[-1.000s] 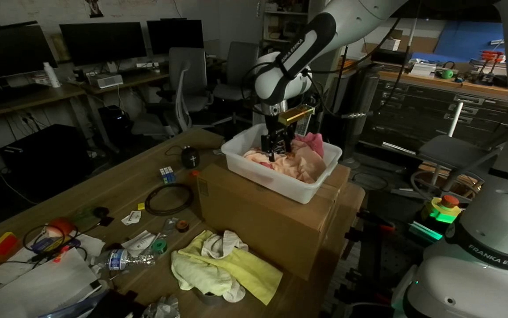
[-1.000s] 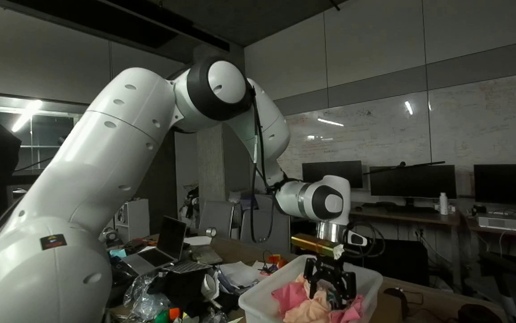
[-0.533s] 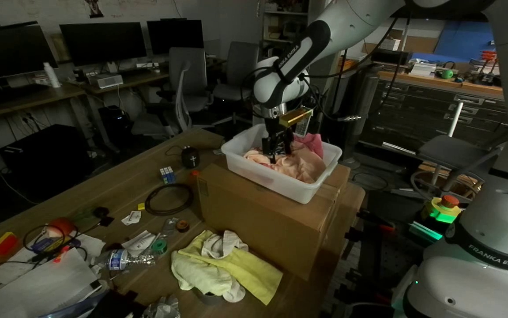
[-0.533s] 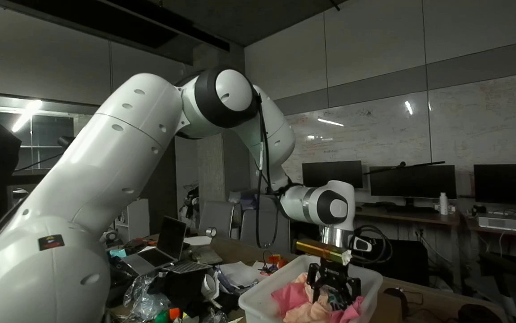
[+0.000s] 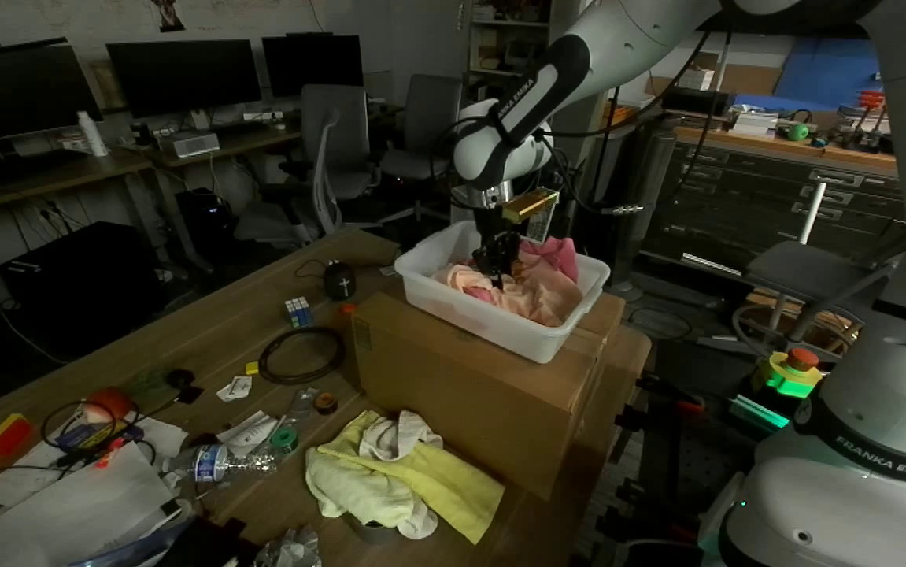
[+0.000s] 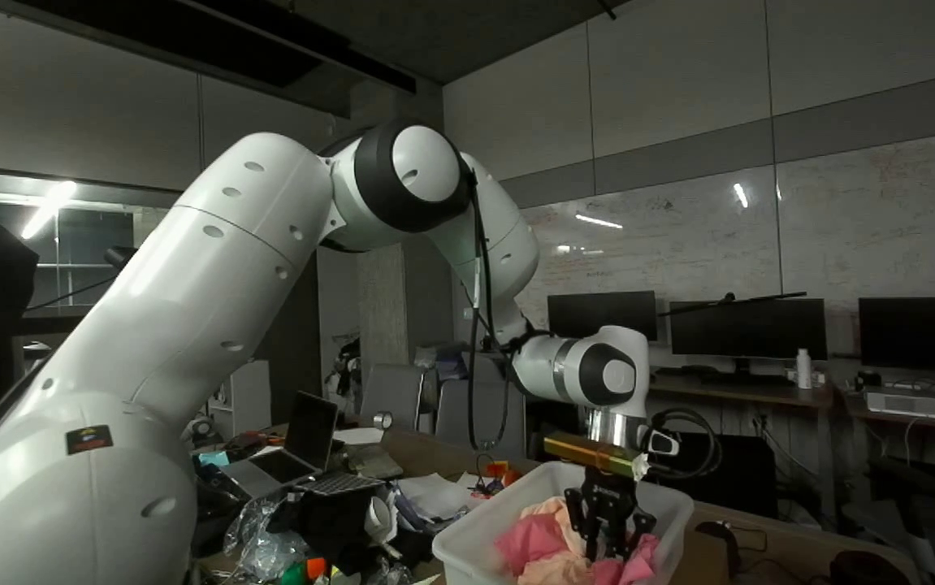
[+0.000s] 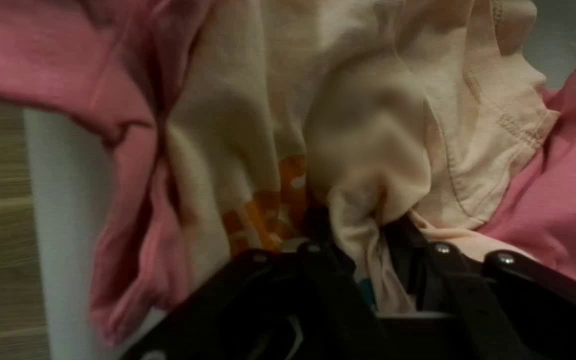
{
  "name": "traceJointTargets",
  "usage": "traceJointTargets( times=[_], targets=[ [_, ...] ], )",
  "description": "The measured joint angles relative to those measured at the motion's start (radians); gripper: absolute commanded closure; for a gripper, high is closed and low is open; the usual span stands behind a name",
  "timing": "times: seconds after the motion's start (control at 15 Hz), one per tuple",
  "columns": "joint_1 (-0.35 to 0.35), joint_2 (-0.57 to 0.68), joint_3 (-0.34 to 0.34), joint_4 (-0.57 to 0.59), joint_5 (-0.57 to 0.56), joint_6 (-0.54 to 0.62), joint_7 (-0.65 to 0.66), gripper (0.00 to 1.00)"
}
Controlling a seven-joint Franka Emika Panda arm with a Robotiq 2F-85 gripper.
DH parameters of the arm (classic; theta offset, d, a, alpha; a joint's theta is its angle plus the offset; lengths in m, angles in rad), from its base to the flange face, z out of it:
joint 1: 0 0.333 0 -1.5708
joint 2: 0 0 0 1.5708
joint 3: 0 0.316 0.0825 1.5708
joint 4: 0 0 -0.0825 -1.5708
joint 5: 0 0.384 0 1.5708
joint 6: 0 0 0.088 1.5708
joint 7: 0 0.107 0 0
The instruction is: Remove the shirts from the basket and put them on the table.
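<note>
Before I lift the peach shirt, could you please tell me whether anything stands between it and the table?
Yes: the white basket stands around the peach shirt, so the lift will likely need to clear the rim. The cardboard box beneath holds the basket above the table, where yellow cloth lies beside the box.

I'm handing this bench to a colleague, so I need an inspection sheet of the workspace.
Surface: wooden table; a cardboard box stands on it.
Job's things: white basket on the box, peach shirt and pink cloth inside; yellow cloth on the table.
Clutter: bottle on its side, papers, puzzle cube.
Gripper: down in the basket, peach shirt bunched between the fingers; firmness of grip unclear.
Cables: coiled cable on the table; black cable hanging from the arm.
Surroundings: monitors and chairs beyond the table.
</note>
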Motion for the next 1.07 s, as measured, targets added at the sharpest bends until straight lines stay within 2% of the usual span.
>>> traceJointTargets(
  times=[0.13, 0.4, 0.53, 0.8, 1.07],
  targets=[
    [0.000, 0.000, 0.002, 0.002, 0.000, -0.004, -0.008, 1.00],
    [-0.001, -0.012, 0.001, 0.005, 0.000, -0.012, -0.012, 0.98],
    [-0.001, -0.056, -0.004, -0.014, 0.000, 0.020, -0.007, 0.98],
    [0.000, -0.252, -0.013, -0.133, 0.000, 0.133, 0.046, 0.98],
    [0.013, -0.477, -0.012, -0.263, 0.001, 0.201, 0.157, 0.98]
  ],
)
